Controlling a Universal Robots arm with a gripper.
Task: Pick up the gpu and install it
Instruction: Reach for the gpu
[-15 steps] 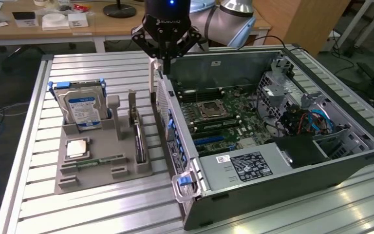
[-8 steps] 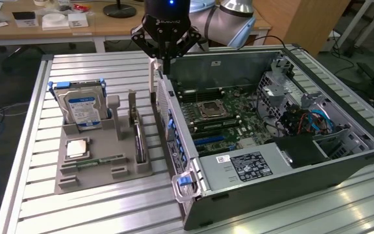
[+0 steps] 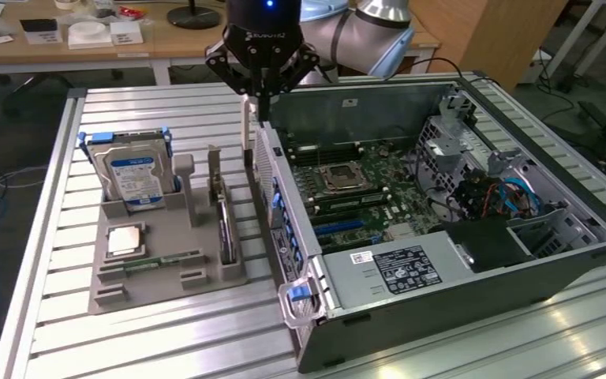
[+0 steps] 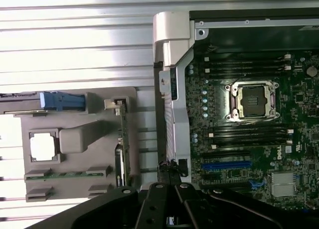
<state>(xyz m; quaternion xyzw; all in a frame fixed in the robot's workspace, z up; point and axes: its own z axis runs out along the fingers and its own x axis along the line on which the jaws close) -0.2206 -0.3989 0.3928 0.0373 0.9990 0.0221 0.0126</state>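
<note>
One gpu (image 3: pixel 225 229) apart from end effector (image 3: pixel 264 110)

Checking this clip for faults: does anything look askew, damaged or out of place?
Nothing stands out. The gpu stands on edge in the grey holder, and the shut tool hangs over an edge of the open case.
</note>
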